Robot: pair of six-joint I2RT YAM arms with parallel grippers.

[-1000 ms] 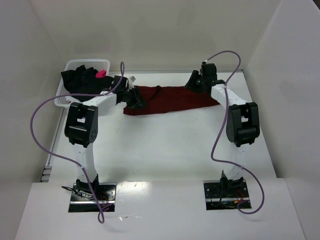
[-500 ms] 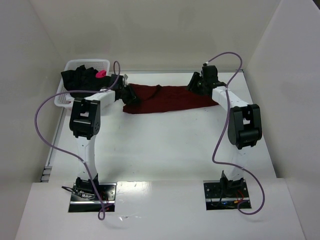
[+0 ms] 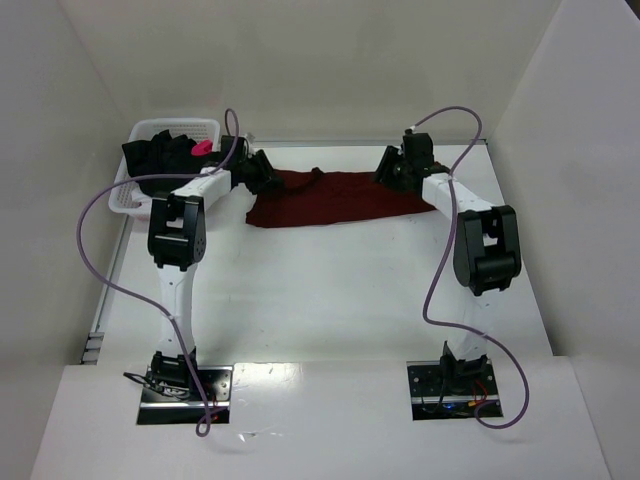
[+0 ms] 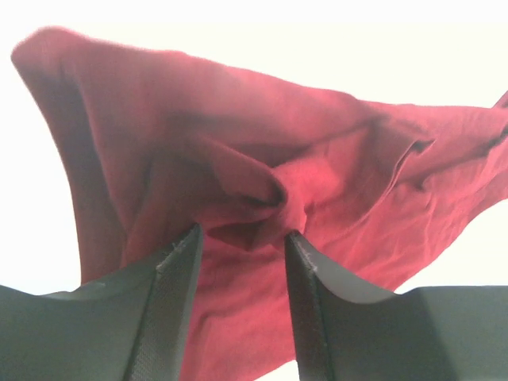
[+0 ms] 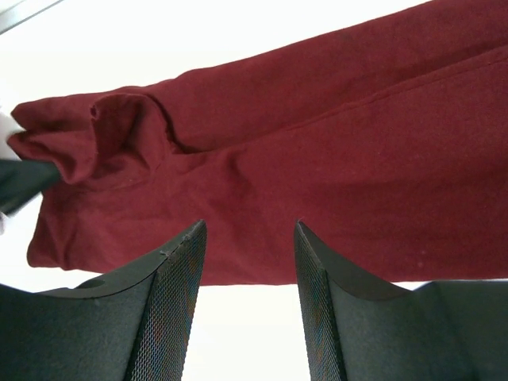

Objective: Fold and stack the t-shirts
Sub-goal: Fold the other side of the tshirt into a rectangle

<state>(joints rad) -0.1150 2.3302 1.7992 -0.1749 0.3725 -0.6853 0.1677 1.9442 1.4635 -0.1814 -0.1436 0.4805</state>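
Note:
The dark red t-shirt (image 3: 340,197) lies in a long rumpled strip across the far side of the table. My left gripper (image 3: 264,176) hovers over its left end. In the left wrist view the left gripper (image 4: 240,234) is open, and a bunched fold of the red shirt (image 4: 317,175) lies just beyond the tips. My right gripper (image 3: 391,168) is at the shirt's right part. It is open (image 5: 248,226) over the near hem of the shirt (image 5: 317,119), with bare table between the fingers. The black t-shirt (image 3: 160,162) with its pink mark (image 3: 202,147) sits heaped in the basket.
The white mesh basket (image 3: 122,201) stands at the far left corner, against the left wall. White walls close in the table at the back and on both sides. Purple cables (image 3: 95,250) loop off both arms.
My left arm swung back and left, carrying its gripper to the shirt's far left end, and its jaws widened. The right arm hardly moved.

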